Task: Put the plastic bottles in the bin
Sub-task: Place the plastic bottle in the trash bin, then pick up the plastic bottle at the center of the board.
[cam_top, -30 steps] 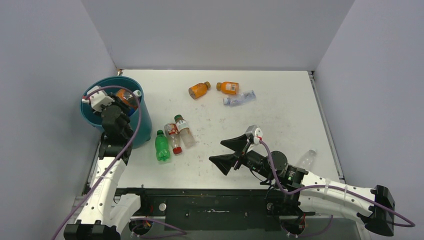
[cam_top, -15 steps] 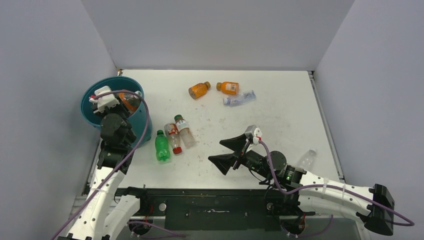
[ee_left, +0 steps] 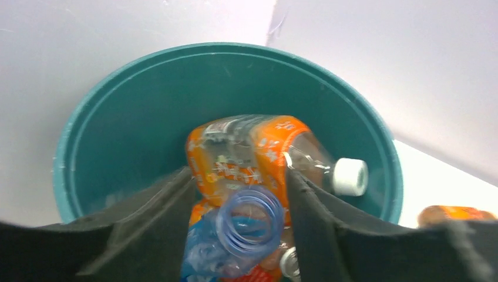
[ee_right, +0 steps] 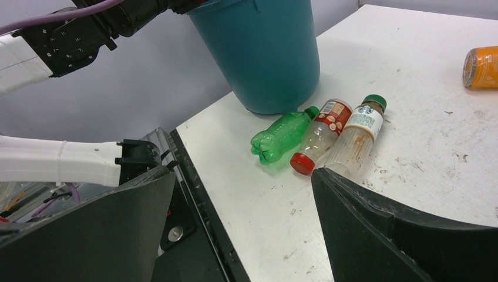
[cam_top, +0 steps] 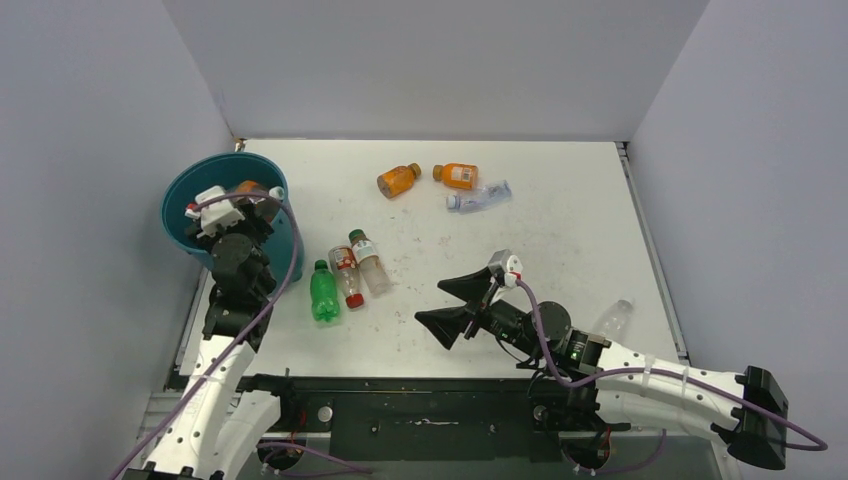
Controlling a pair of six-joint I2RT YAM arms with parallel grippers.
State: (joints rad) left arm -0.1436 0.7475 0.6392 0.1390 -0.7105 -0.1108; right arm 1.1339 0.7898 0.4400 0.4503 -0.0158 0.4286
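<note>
My left gripper [cam_top: 243, 203] hangs over the teal bin [cam_top: 178, 212], letting go of a clear blue-labelled bottle [ee_left: 235, 235] whose open mouth faces the camera. Below it in the bin [ee_left: 135, 117] lies an orange bottle with a white cap [ee_left: 246, 147], and more bottles show under that. My right gripper [cam_top: 432, 304] is open and empty above the table's near middle. A green bottle [cam_top: 323, 293], a red-capped bottle [cam_top: 347, 275] and a clear green-capped bottle [cam_top: 368, 262] lie side by side beside the bin. They also show in the right wrist view: green [ee_right: 282, 138], red-capped [ee_right: 320, 135], green-capped [ee_right: 355, 138].
Two orange bottles [cam_top: 397, 180] [cam_top: 458, 175] and a clear blue-labelled one [cam_top: 478, 197] lie at the back centre. A clear bottle [cam_top: 612, 320] lies near the right edge behind my right arm. Grey walls enclose three sides of the table.
My left gripper has shifted slightly toward the near rim above the bin. The right arm has barely moved, and the bottles on the table have not moved.
</note>
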